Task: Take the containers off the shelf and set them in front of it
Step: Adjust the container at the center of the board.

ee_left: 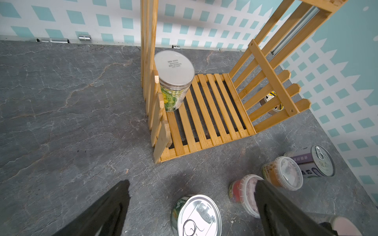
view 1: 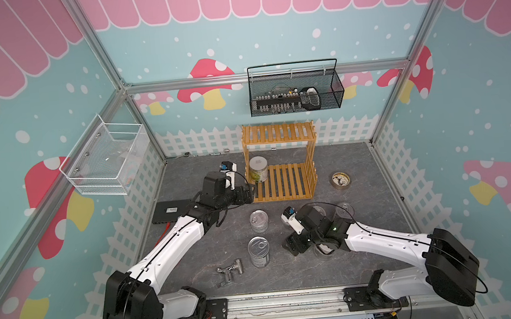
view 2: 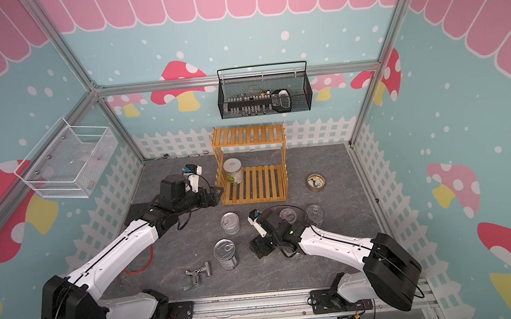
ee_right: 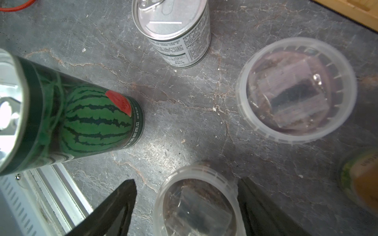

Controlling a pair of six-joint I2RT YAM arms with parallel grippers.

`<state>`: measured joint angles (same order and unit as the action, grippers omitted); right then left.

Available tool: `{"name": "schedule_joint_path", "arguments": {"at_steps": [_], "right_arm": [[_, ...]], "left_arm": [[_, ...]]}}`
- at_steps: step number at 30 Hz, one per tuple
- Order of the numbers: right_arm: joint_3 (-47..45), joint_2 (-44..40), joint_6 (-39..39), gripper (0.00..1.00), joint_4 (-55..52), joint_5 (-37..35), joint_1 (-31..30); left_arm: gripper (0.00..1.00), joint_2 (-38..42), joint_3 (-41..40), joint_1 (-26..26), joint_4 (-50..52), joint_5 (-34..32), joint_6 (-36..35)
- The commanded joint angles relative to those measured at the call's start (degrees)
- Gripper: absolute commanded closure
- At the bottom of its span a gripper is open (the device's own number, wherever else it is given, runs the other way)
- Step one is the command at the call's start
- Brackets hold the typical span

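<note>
The bamboo shelf (view 1: 280,180) (ee_left: 210,114) stands at the back of the table. A white-lidded jar (view 1: 258,169) (ee_left: 173,81) sits on its lower tier, in the back left corner. My left gripper (view 1: 250,193) (ee_left: 192,181) hangs open and empty off the shelf's front left corner. Two tin cans (view 1: 259,220) (view 1: 258,250) stand in front of the shelf. A third can (ee_left: 313,161) stands further right, beside clear jars (ee_left: 284,173) (ee_left: 245,194). My right gripper (view 1: 295,246) (ee_right: 187,180) is open over the table, to the left of a clear plastic jar (ee_right: 196,206).
A tape roll (view 1: 340,180) lies right of the shelf. A metal faucet piece (view 1: 230,269) lies near the front edge and a flat black box (view 1: 171,210) at the left. A black wire basket (view 1: 295,91) and a white mesh basket (view 1: 108,162) hang on the walls.
</note>
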<state>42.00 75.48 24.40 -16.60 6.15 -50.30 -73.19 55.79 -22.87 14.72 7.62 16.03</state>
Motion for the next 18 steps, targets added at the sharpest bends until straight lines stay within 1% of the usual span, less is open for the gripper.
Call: {"name": "schedule_joint_path", "arguments": {"at_steps": [1,13,15,18], "right_arm": [[-0.98,-1.39,-0.52,0.17,-1.54,1.56,-0.32],[-0.27,-1.40,-0.67,0.18,-2.34,3.25,-1.72],[-0.11,-1.63,-0.67,0.18,-2.53,3.01,-1.82],[0.85,-2.43,-0.67,0.17,-3.22,0.44,-1.82]], "left_arm": [[0.01,0.48,0.82,0.43,-0.48,0.80,-1.00],[0.01,0.24,0.90,0.37,-0.36,0.97,-0.97],[0.01,0.24,0.90,0.40,-0.48,0.91,-0.96],[0.01,0.37,0.98,0.41,-0.35,0.97,-0.93]]}}
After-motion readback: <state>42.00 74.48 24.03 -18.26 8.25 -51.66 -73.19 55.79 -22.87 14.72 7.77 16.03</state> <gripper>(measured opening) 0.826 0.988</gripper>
